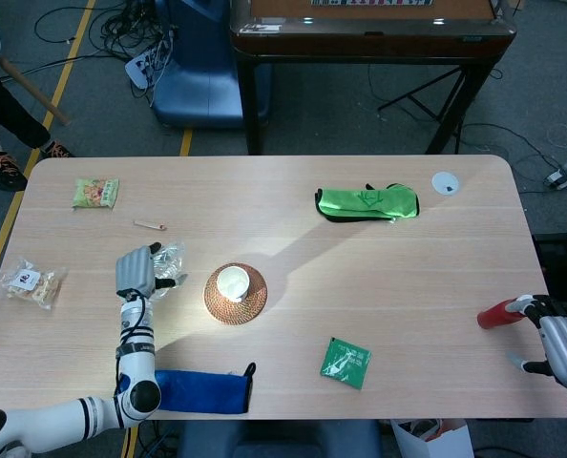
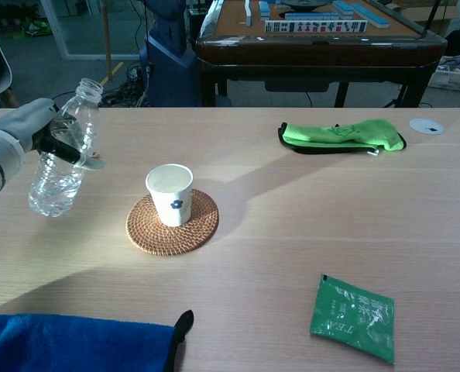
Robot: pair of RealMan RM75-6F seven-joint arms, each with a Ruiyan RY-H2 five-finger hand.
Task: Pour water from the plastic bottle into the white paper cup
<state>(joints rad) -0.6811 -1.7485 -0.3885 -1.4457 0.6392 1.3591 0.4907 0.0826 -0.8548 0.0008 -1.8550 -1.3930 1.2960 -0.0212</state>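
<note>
Left hand (image 2: pixel 36 128) gripped plastic bottle (image 2: pixel 63 151) nearly upright, left of white paper cup (image 2: pixel 170 194); right hand (image 1: pixel 560 345) open beside a red object (image 1: pixel 496 314).

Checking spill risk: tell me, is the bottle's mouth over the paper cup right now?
No, the plastic bottle stands nearly upright in the left hand, well to the side of the paper cup.

You have one clear plastic bottle (image 2: pixel 62 151), one white paper cup (image 2: pixel 170 194), one round woven coaster (image 2: pixel 172 225), two cloths, green (image 1: pixel 367 203) and blue (image 1: pixel 199 391), one green sachet (image 1: pixel 346 363), two snack packets (image 1: pixel 95 193) (image 1: pixel 29 282), and one red object (image 1: pixel 496 314).
</note>
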